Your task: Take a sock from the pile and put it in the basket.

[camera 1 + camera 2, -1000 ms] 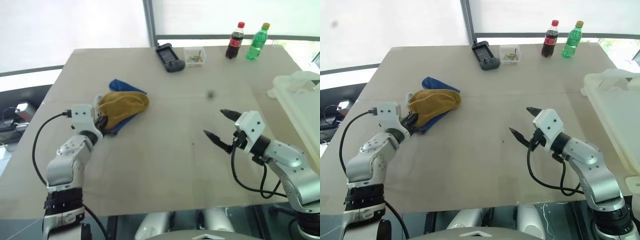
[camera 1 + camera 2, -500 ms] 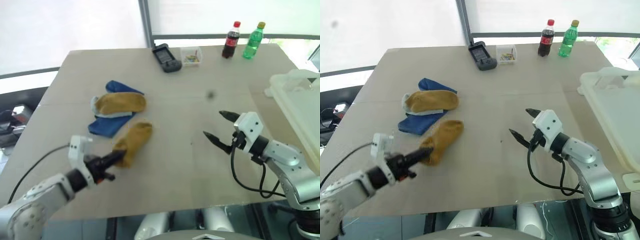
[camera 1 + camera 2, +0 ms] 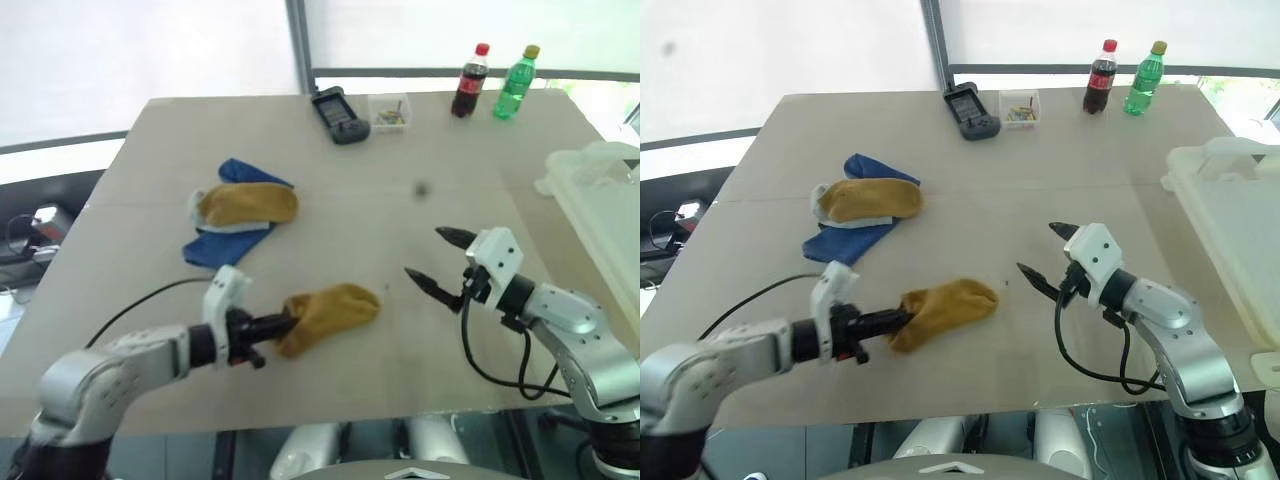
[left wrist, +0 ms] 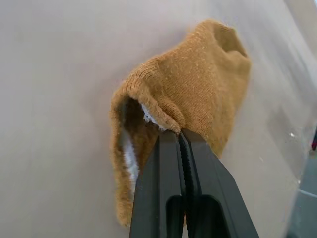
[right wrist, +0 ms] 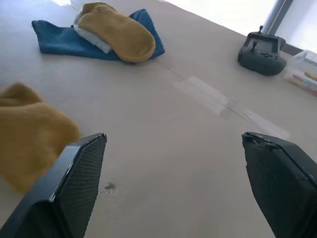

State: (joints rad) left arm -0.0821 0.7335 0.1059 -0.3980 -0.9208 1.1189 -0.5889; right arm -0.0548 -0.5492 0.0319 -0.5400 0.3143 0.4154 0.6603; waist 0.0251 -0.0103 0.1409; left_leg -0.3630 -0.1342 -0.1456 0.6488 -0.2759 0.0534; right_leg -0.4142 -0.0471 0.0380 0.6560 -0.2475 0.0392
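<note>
A mustard-yellow sock (image 3: 332, 310) hangs from my left gripper (image 3: 286, 323), which is shut on its cuff (image 4: 163, 116) just above the table near the front edge. The pile (image 3: 238, 215) lies further back on the left: another mustard sock on a light grey and a blue one, seen too in the right wrist view (image 5: 115, 32). My right gripper (image 3: 427, 254) hovers open to the right of the held sock, with nothing between its fingers (image 5: 77, 191). The white basket (image 3: 608, 205) stands at the table's right edge.
At the back of the table (image 3: 420, 160) lie a black handheld controller (image 3: 338, 103), a small clear box of coloured bits (image 3: 390, 110), a cola bottle (image 3: 471, 80) and a green bottle (image 3: 516, 82). The basket rim lies close to the right arm.
My left gripper has pulled one mustard sock off the pile and carried it right and toward the table's near edge. The right gripper has stayed put and open.
</note>
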